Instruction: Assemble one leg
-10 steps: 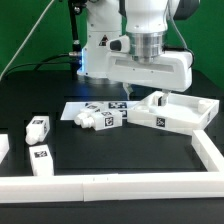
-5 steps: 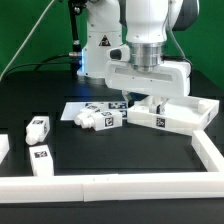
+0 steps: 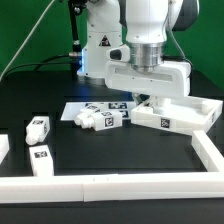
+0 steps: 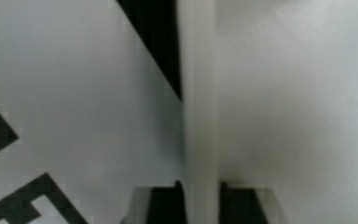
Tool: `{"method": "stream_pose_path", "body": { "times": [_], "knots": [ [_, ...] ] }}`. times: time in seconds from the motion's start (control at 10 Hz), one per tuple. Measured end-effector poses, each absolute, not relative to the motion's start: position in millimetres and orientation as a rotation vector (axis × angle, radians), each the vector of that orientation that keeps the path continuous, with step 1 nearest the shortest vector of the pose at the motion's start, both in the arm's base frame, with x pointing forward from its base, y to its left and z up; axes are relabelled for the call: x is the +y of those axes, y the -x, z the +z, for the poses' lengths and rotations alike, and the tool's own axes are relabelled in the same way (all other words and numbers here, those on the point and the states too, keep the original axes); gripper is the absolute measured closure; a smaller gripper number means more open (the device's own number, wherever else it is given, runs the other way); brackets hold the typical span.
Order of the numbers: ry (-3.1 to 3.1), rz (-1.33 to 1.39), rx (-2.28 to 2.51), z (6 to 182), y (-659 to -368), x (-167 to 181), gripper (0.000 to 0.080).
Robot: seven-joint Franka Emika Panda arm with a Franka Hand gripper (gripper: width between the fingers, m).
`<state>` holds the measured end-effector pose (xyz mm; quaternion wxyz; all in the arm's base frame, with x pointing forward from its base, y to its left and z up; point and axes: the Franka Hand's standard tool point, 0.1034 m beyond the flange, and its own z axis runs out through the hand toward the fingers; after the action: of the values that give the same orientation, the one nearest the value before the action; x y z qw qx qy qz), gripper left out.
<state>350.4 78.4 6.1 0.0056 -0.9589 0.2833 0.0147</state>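
The arm comes straight down from above, its grey wrist cylinder upright and the broad white hand block level, over the far half of the table toward the edge on the exterior view's right. The gripper points straight down, low near the surface, and is mostly hidden in that view. In the wrist view two dark fingertips show a narrow gap apart; whether they clamp cannot be told.

Bright, even overhead light and soft shadows outside; wrist view blurred, too close for focus.
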Motion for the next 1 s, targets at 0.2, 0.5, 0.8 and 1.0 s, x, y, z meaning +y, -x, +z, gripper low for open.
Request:
{"method": "stream_pose_path", "body": {
  "times": [0.2,0.5,0.8,1.0],
  "knots": [
    [3.017,0.057,0.802,16.4,-353,78,0.0743],
    [3.012,0.100,0.607,63.3,-370,47,0.0743],
    [3.001,0.036,0.525,93.2,-422,1,0.0743],
    [3.013,0.041,0.495,91.7,-422,5,0.0743]
  ]
}}
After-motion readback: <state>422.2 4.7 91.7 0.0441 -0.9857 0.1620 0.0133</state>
